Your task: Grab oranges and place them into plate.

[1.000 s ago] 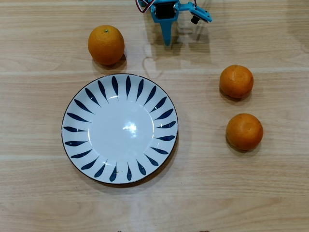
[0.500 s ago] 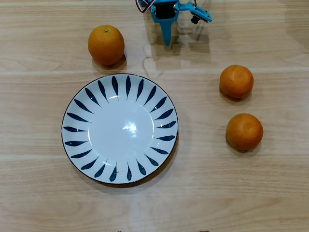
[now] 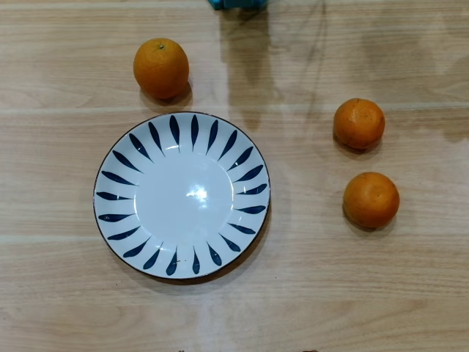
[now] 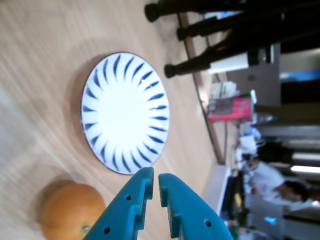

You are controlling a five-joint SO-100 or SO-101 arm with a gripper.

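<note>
The white plate (image 3: 110,176) with blue leaf strokes lies left of centre in the overhead view and holds nothing. The larger orange (image 3: 161,67) rests just above its upper left rim. Two smaller oranges (image 3: 359,123) (image 3: 371,199) lie one below the other on the right. Only a sliver of the blue arm (image 3: 238,3) shows at the top edge. In the wrist view my blue gripper (image 4: 154,175) is raised above the table, shut with just a thin slit and nothing between the fingers. Below it lie the plate (image 4: 125,112) and one orange (image 4: 72,210).
The table is light wood (image 3: 330,293). In the wrist view, black tripod legs (image 4: 210,30) stand beyond the plate near the table's far edge, with room clutter behind.
The arm has pulled back toward the top of the overhead view, so its gripper has left the frame. Plate and oranges have not moved.
</note>
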